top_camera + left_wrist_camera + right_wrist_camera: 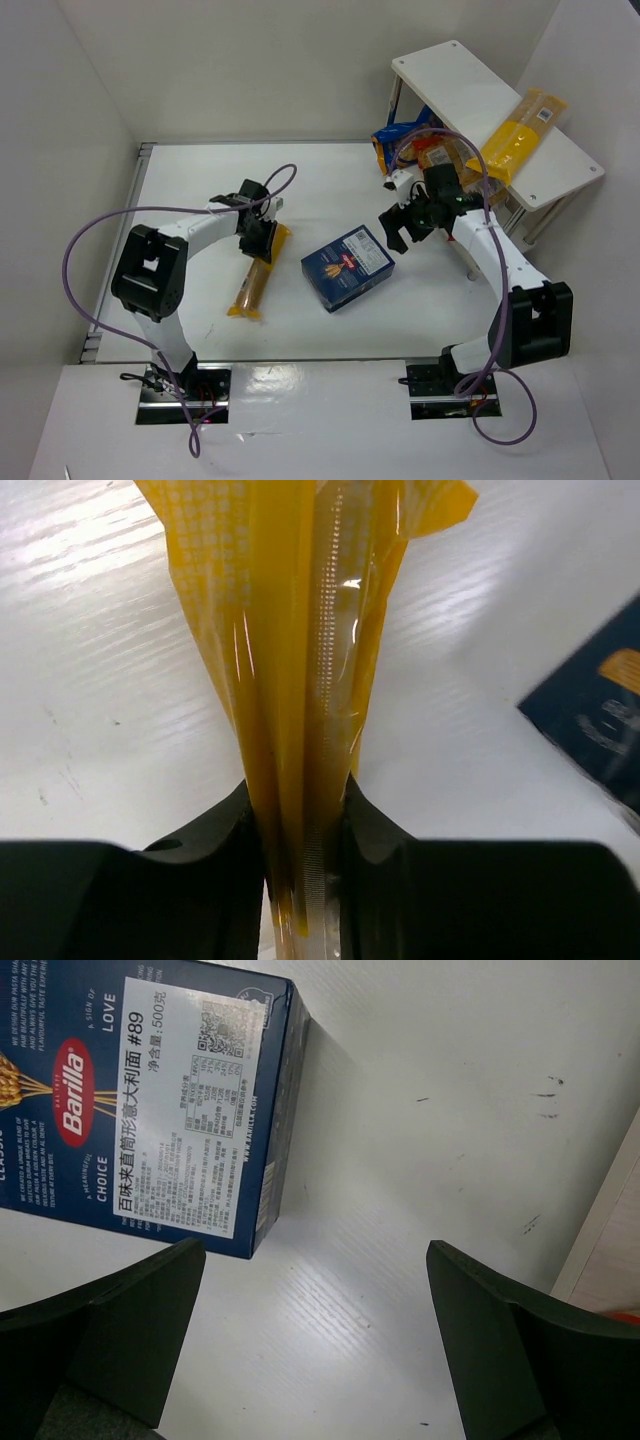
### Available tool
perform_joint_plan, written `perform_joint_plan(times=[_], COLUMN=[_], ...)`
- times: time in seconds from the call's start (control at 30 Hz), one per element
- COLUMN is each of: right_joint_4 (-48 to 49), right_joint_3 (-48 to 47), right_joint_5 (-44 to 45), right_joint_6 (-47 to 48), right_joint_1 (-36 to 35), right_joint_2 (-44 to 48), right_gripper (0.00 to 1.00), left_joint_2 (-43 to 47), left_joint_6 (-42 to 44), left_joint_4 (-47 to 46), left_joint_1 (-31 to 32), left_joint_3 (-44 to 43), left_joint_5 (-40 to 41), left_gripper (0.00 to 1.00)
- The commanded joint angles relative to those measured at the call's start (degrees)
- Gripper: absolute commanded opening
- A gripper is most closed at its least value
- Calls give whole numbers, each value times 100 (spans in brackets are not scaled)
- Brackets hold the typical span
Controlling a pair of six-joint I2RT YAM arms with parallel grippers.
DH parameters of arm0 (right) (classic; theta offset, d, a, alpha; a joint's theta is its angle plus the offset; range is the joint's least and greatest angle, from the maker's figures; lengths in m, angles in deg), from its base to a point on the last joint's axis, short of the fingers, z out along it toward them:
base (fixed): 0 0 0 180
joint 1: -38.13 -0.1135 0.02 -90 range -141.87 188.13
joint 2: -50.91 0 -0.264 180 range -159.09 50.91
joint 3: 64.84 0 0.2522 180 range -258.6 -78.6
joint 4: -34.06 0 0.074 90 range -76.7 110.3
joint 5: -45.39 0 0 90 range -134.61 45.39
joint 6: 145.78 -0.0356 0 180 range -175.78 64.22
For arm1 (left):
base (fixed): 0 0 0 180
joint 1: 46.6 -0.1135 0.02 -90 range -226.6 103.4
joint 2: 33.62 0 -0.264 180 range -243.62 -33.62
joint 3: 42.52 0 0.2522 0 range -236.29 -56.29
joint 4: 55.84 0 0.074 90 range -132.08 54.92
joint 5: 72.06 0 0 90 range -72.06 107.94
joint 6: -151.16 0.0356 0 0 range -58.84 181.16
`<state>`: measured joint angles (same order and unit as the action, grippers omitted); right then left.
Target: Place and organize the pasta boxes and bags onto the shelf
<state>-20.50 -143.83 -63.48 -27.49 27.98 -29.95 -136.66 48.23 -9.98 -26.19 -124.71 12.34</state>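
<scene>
A long yellow-orange spaghetti bag (300, 630) is being pinched at 1 end by the left hand (300, 825), and is lying along the white counter (200, 185); to its right, apart from it, a dark blue pasta box (347, 266) is lying flat; the right hand (315, 1300) is being held spread wide beside that box, gripping nothing; a 2nd spaghetti bag (520, 135) is resting atop the white shelf (450, 75) at the far right; blue and orange bags (405, 135) are lying beneath it.
</scene>
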Motion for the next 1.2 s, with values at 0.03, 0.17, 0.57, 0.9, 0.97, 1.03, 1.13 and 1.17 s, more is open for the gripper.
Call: perform_joint_plan(times=[0.03,0.17,0.57,0.9,0.97,1.03,1.13,1.17], right_joint_4=[-68,-122,-183,-543,-543,-543,-543,-543], right_joint_3=[-165,-95,221,221,169,108,-7,-7], right_joint_5=[-292,-292,-450,-390,-389,-337,-336,-336], right_joint_6=[-43,9,71,71,71,71,71,71], right_joint_1=[-39,-39,346,681,681,681,681,681], right_joint_2=[368,597,1344,1740,1740,1740,1792,1793], right_gripper=[100,100,100,100,100,100,100,100], left_joint_2=[214,346,970,1497,1734,1787,1954,1955], left_joint_6=[563,905,1557,2084,2189,2189,2329,2330], left_joint_4=[208,595,1115,1194,1246,1325,1580,1659], left_joint_1=[-256,-607,-564,-441,-441,-441,-370,-310], left_joint_3=[-777,-1401,-3018,-3266,-3151,-3151,-3308,-3544], left_joint_5=[-1203,-2267,-2322,-813,-610,-547,-276,-222], left_gripper=[0,0,0,0,0,0,0,0])
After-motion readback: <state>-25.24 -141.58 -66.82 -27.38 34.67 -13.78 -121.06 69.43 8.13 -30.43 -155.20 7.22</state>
